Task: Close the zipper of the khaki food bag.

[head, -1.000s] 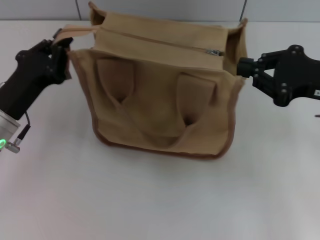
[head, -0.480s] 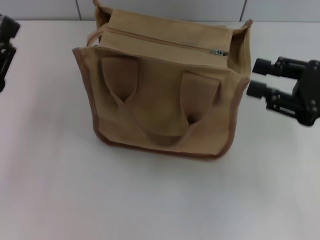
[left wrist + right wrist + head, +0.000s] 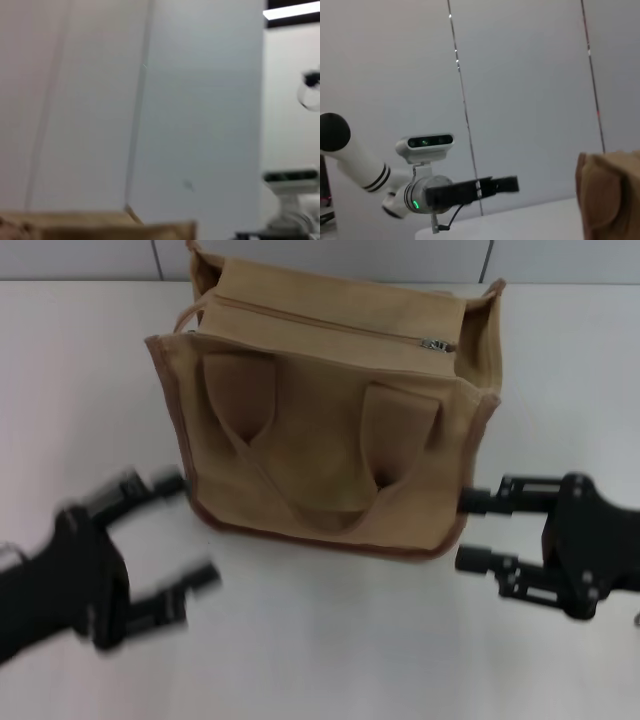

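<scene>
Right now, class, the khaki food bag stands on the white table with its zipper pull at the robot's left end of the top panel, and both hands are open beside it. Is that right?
Not quite. The head view shows the zipper pull at the robot's right end of the khaki food bag. The rest holds: the bag stands on the white table, and the left hand and right hand are open beside it.

Khaki food bag [image 3: 330, 410] on table [image 3: 320, 640], between left gripper [image 3: 178, 538] and right gripper [image 3: 468, 530]

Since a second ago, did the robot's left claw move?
Yes. The left gripper has left the khaki food bag's far left top corner and come nearer the camera, now beside its lower left corner, jaws open.
</scene>
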You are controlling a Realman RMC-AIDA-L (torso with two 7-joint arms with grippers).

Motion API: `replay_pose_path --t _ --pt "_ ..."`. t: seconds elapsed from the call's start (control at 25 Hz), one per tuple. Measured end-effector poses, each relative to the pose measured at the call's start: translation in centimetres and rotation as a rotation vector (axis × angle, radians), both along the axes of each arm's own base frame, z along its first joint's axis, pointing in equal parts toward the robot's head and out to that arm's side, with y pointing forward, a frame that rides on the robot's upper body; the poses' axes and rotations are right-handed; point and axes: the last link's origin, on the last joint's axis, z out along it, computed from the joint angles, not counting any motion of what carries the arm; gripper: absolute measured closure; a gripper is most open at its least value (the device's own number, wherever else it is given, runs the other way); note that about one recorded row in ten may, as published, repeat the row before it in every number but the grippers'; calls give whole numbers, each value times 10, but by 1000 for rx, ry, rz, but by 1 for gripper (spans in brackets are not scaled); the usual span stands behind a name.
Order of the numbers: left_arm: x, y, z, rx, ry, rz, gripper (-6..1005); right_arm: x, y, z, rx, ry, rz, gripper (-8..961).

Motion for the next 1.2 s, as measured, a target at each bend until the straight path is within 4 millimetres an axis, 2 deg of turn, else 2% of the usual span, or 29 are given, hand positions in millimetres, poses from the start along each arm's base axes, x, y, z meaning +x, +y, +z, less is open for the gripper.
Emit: replay_pose_path --t 0.16,0.28,0.52,0.72,1.2 --pt "-10 -13 -13 -104 109 -3 216 10 -10 -17 2 0 10 452" --pt "-17 -12 -26 -189 195 9 172 18 -21 -32 43 -4 51 452" --pt "-24 -9 -41 -180 273 36 172 28 -26 -57 65 -37 -3 452" --pt "-21 -13 -42 -121 275 -36 172 33 -27 -65 58 -64 -35 452" --pt "-13 -3 -42 -107 268 -80 172 27 -26 -70 32 -64 -15 452"
